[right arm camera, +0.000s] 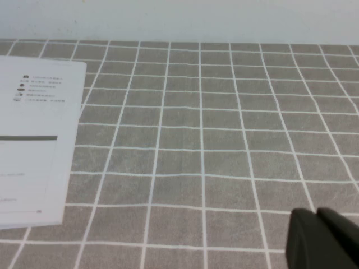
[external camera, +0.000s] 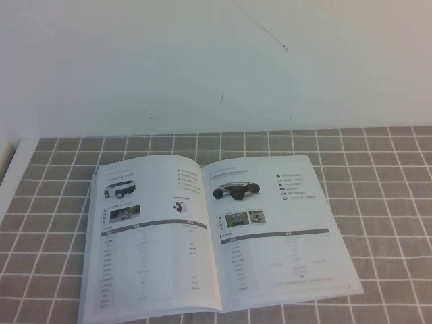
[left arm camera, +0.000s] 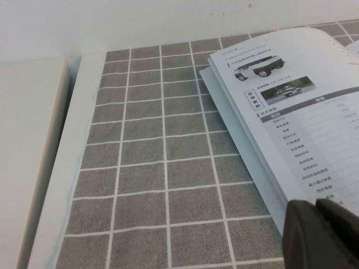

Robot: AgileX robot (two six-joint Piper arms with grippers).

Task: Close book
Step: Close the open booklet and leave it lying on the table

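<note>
High view showed an open white paper book (external camera: 209, 229) lying flat, pages up, on the grey cloth with a white grid (external camera: 378, 169) that covered the tabletop. Its spine ran from the far side toward the robot, and both pages carried small vehicle photographs above printed tables. A plain white wall (external camera: 202, 61) rose behind the tabletop, and neither arm appeared in this view. Left wrist view showed the book (left arm camera: 291, 112) from its left-hand side, the left page curving up slightly above the stacked sheets beneath it, with the gridded cloth (left arm camera: 157, 168) beside it and a bare white strip of tabletop (left arm camera: 61, 168) past the cloth's edge. The left claw (left arm camera: 322, 230) showed only as a dark shape near the outer edge of that left page; whether it stood apart or together could not be told. Right wrist view showed the outer part of the book's right-hand page (right arm camera: 33, 140) lying on the cloth (right arm camera: 224, 140). The right claw (right arm camera: 322, 235), again only a dark shape, hung over bare cloth well apart from the page, its state impossible to tell.
</note>
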